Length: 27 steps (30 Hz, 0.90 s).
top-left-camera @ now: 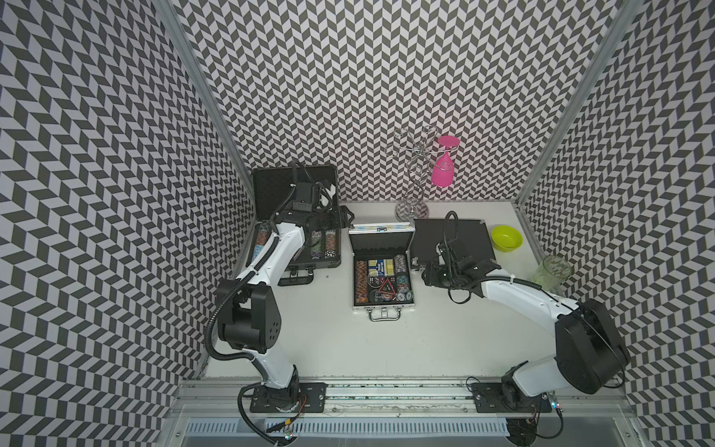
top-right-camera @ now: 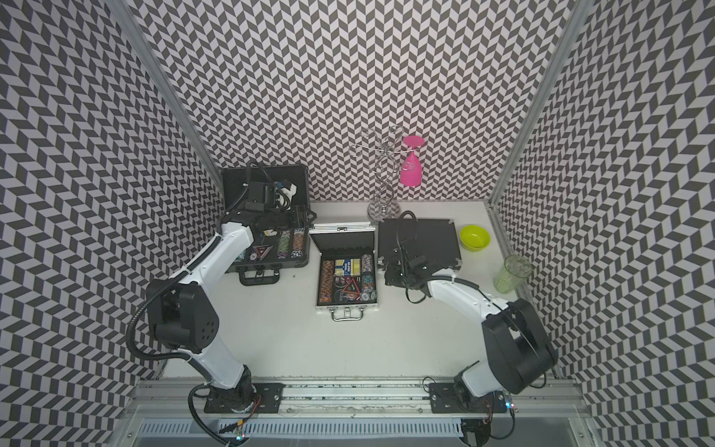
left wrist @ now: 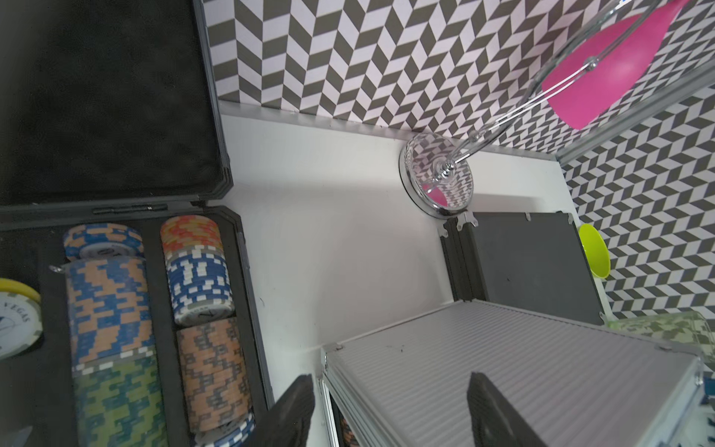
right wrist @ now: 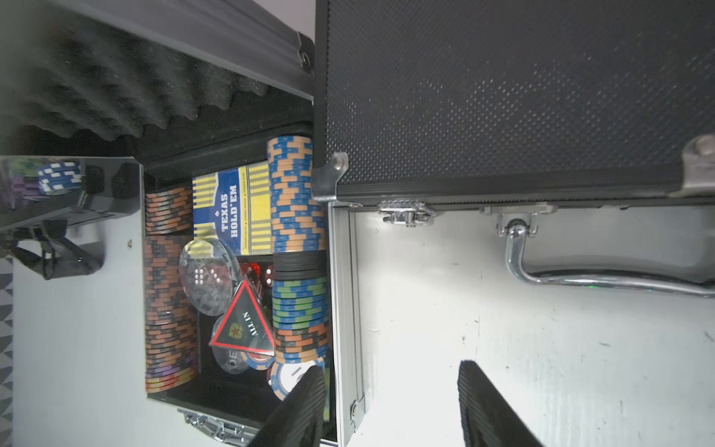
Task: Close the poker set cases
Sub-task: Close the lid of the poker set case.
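Observation:
Three poker set cases lie on the white table. The left black case (top-left-camera: 327, 261) is open, its lid (top-left-camera: 271, 189) upright against the wall, and chips (left wrist: 201, 348) fill its tray. The middle silver case (top-left-camera: 383, 305) is open with its ribbed lid (left wrist: 503, 348) tilted up. The right black case (top-left-camera: 468, 232) is shut, handle (right wrist: 580, 278) forward. My left gripper (left wrist: 390, 414) is open and straddles the silver lid's left rear corner. My right gripper (right wrist: 390, 410) is open astride the silver case's right wall (right wrist: 344, 290), below the shut black case (right wrist: 503, 96).
A chrome glass rack (top-left-camera: 412, 211) with a pink glass (top-left-camera: 443, 172) hanging from it stands at the back wall. A lime bowl (top-left-camera: 507, 238) and a green tumbler (top-left-camera: 551, 273) sit by the right wall. Patterned walls close in on three sides.

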Available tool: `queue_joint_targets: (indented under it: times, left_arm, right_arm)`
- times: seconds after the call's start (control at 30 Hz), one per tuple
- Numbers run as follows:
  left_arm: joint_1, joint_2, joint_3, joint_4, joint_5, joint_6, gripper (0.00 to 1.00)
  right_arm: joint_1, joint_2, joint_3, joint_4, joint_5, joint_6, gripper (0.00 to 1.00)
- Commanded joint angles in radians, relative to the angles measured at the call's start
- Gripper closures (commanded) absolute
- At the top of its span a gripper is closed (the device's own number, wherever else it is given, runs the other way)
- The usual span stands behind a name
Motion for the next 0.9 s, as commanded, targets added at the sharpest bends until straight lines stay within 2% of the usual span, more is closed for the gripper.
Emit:
queue_joint_targets:
  times: [0.0,0.23,0.33,0.47,0.6,0.73,0.87]
  left_arm:
    - [-0.009,-0.070,-0.077,0.025,0.025,0.010,0.34]
    - [-0.026,-0.149,-0.224,0.066,-0.017,-0.028,0.33]
    - [-0.030,-0.168,-0.263,0.074,-0.046,-0.039,0.33]
    - [-0.052,-0.173,-0.276,0.059,-0.086,-0.029,0.33]
    - [-0.138,-0.168,-0.286,0.036,-0.180,-0.016,0.31]
    - [-0.216,-0.184,-0.362,0.066,-0.284,-0.053,0.32]
    - [-0.264,-0.181,-0.418,0.107,-0.301,-0.075,0.39]
  right_arm:
    - [-0.004,-0.029,-0.059,0.078,-0.092,0.082,0.43]
    - [-0.001,-0.058,-0.244,0.348,-0.331,0.285,0.43]
    - [0.004,-0.073,-0.300,0.417,-0.364,0.349,0.44]
    - [0.003,-0.074,-0.317,0.395,-0.352,0.355,0.43]
    - [0.003,-0.070,-0.318,0.370,-0.344,0.333,0.44]
    - [0.000,-0.106,-0.294,0.302,-0.279,0.296,0.44]
    - [0.000,-0.128,-0.238,0.220,-0.240,0.233,0.44]
